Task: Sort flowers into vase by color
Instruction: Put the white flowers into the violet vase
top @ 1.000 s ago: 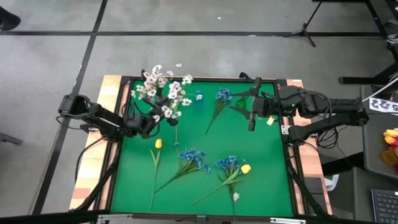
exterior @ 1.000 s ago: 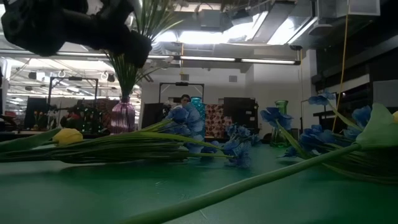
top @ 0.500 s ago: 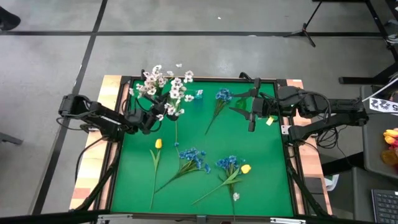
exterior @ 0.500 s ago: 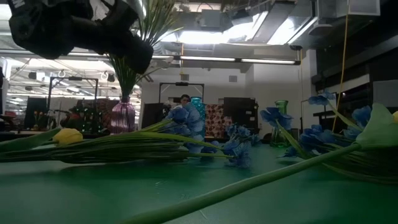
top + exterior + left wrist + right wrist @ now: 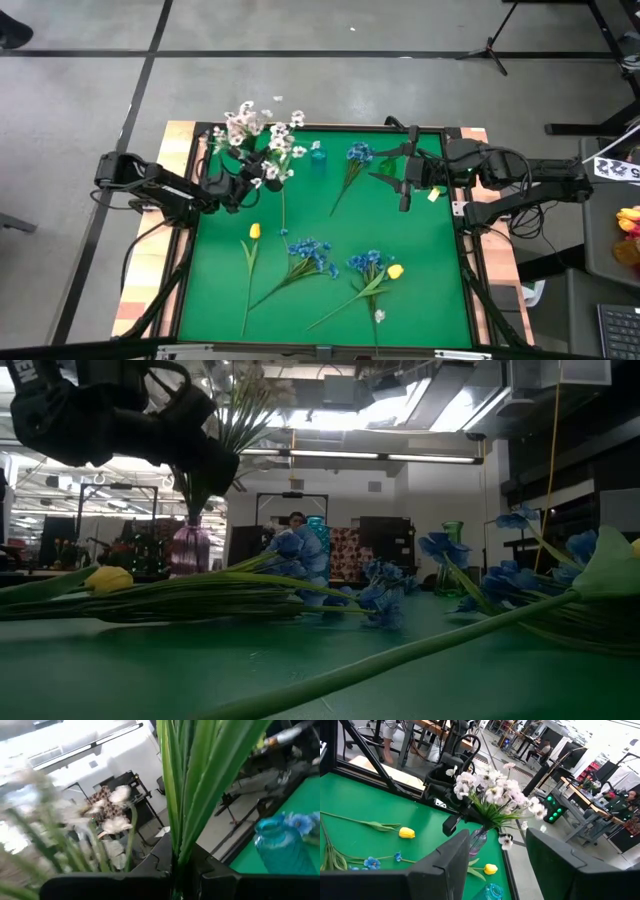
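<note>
My left gripper is at the table's far left, shut on a bunch of white flowers. The blossoms stand above it. The green stalks taper down to the mouth of a purple vase; I cannot tell whether they are inside it. The blossoms hide this vase in the high view, but the right wrist view shows it. My right gripper hangs open and high at the far right, holding nothing. Yellow buds and blue blooms lie flat on the green mat. My left gripper pinches the bundled green stalks between its two fingers, below the blossoms. The fingers come in about level from the table's left side and lie across the stalks. The bunch stands upright, and its lower ends point down at the purple vase.
A teal vase stands near the far edge, with a blue stem lying beside it. A green vase stands further right. More blue and yellow stems and a small white sprig lie toward the near edge.
My left gripper has carried the white bunch toward the table's far left corner and a little down. The bunch has stayed upright in its hold. My right gripper has kept still.
</note>
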Controlling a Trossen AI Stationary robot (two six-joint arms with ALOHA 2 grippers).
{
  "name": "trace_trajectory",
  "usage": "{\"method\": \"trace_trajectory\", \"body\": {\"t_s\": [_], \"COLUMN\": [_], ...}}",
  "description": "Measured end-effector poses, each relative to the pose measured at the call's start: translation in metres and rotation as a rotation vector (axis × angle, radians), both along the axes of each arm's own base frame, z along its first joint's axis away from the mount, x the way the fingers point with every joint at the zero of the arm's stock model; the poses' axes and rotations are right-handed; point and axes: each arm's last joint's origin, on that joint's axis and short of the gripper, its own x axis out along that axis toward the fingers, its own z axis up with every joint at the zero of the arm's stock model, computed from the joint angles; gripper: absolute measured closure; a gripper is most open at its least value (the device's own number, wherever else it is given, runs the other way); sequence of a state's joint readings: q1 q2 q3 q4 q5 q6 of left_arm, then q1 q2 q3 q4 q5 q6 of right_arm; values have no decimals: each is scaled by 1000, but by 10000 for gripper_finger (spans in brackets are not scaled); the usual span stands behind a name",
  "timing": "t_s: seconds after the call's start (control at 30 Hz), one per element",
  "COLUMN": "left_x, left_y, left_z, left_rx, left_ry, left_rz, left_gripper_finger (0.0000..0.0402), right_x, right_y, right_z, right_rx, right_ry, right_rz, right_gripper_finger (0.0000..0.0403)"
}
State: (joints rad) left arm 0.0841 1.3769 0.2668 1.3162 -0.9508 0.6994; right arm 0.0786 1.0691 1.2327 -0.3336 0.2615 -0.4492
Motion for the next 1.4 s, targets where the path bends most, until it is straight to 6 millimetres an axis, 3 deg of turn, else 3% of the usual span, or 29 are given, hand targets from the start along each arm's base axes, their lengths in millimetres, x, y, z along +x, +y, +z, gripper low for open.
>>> {"method": "trace_trajectory", "body": {"t_s": [0.5,0.97,1.4], "left_x": [-3,-7,-13], "left_y": [2,3,9], "left_z": [1,4,7], "left_rx": [-85,-52,-95], "left_ry": [-138,-89,-163], "left_rz": [97,215,371], "left_gripper_finger": [394,398,398], "right_x": [0,0,-8], "right_y": [0,1,1], "right_z": [-2,-3,1], "right_rx": [6,56,58], "right_ry": [15,26,1], "right_rz": [-1,33,35], "right_gripper_finger": [210,210,210]}}
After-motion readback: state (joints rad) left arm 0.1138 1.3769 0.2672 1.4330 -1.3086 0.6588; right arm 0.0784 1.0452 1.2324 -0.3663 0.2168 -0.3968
